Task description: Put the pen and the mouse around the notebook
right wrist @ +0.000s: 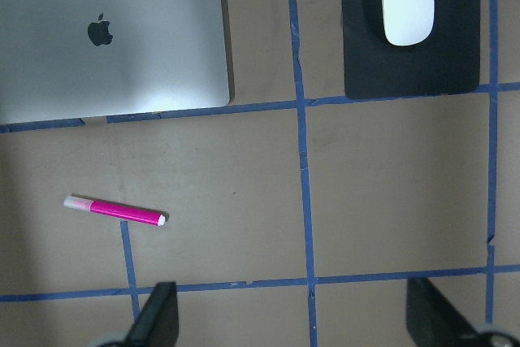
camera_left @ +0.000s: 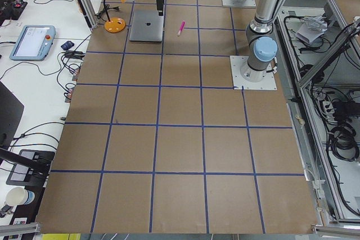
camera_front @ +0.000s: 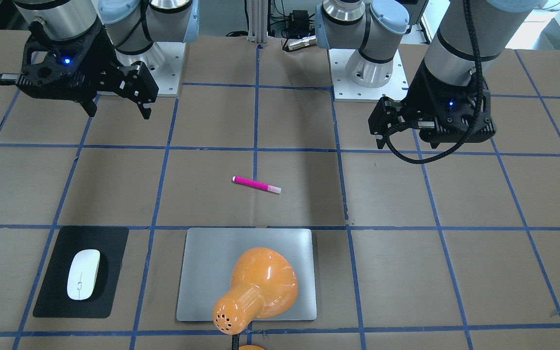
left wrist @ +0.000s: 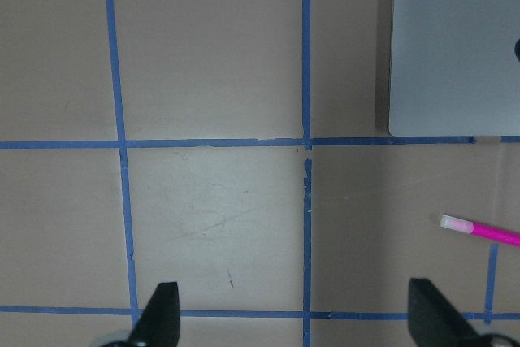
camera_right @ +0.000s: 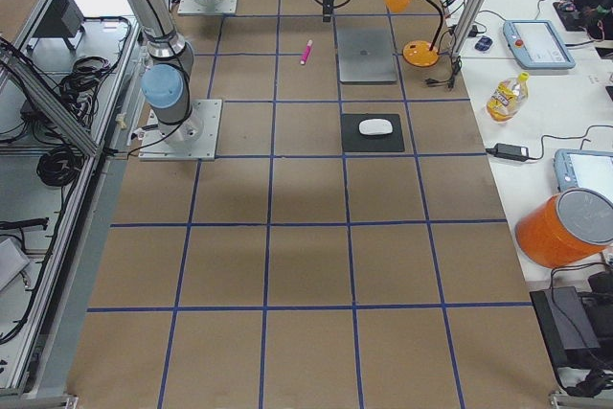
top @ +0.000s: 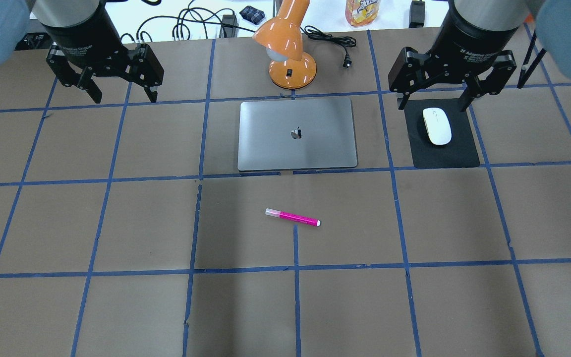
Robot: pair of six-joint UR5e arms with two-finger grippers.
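Both grippers hang high, jaws spread, empty: right gripper (top: 431,105) nearer the mouse (top: 436,126) on its mat (top: 444,156), left gripper (top: 124,98) opposite. Pen (top: 293,217) lies near the notebook (top: 275,144), apart; slim, it may roll from a pinch.

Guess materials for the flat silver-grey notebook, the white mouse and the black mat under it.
The silver-grey rectangular notebook: likely anodised metal, satin; it shows an even soft sheen. The glossy white oval mouse: probably hard plastic; smooth, bright shell with a thin slit. The matte black rectangular mat: perhaps fabric or rubber; no reflections, cannot tell which.
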